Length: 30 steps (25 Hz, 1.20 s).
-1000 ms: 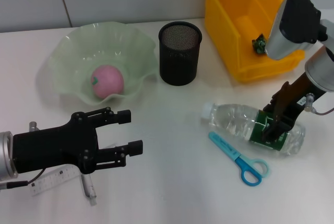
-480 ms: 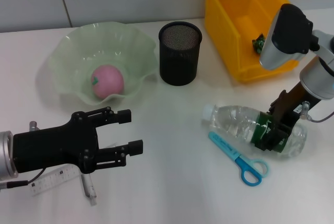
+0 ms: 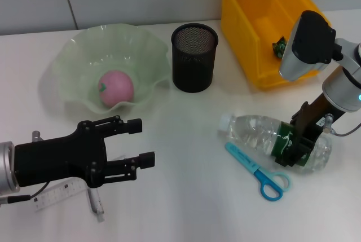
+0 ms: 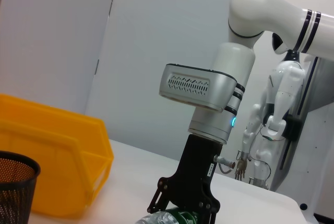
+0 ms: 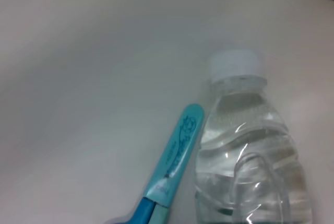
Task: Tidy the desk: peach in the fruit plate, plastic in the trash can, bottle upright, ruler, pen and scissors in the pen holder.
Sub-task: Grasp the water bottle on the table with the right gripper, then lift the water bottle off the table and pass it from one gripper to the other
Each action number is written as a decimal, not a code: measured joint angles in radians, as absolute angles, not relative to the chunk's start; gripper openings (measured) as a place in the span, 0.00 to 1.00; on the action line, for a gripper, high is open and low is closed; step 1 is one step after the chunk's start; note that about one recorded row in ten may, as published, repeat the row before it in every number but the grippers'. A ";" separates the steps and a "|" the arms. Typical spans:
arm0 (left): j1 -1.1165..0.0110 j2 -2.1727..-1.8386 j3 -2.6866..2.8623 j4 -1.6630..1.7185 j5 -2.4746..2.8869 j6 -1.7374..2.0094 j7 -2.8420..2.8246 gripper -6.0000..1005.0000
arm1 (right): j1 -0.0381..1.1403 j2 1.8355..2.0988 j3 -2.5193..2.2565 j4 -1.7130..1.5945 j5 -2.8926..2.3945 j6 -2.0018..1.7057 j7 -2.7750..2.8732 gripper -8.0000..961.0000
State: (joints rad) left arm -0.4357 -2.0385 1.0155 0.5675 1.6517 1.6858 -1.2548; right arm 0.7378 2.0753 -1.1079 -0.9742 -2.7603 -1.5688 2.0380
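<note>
The clear, ribbed plastic bottle (image 3: 275, 139) lies on its side on the white desk (image 3: 186, 197), white cap toward the robot's left, a dark green label wrapped round its body. The right gripper (image 3: 297, 143) is down on that label, its black fingers set either side of the bottle; they look closed on it, though the head view does not show the contact cleanly. Compared with a second ago the right wrist has tilted and the arm has shifted slightly, while the bottle has barely moved. Just beside the bottle lie the blue scissors (image 3: 256, 170), blades sheathed in pale plastic. The black mesh pen holder (image 3: 193, 57) stands upright and the pink peach (image 3: 116, 87) sits in the wavy, translucent green fruit plate (image 3: 73, 56). The left gripper (image 3: 138, 143) hovers open and empty over the ruler (image 3: 56, 193) and pen (image 3: 96, 203), unchanged.
</note>
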 joint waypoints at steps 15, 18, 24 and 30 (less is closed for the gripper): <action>-0.436 -2.040 1.015 0.563 1.650 1.687 -1.247 0.77 | 0.704 2.071 -1.093 -1.030 -2.675 -1.585 2.020 0.81; -0.436 -2.040 0.999 0.560 1.650 1.687 -1.247 0.77 | 0.681 2.065 -1.075 -1.062 -2.623 -1.597 1.999 0.81; -0.430 -2.046 0.945 0.558 1.649 1.687 -1.254 0.77 | 0.647 2.064 -0.946 -1.074 -2.498 -1.630 1.900 0.82; -0.439 -2.059 0.860 0.509 1.633 1.689 -1.257 0.77 | 0.584 2.068 -0.875 -1.064 -2.270 -1.632 1.767 0.82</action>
State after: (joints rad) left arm -0.4392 -2.0589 0.8595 0.5086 1.6332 1.6890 -1.2574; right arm 0.5837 2.0684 -0.8747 -1.0644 -2.2702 -1.6321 1.7672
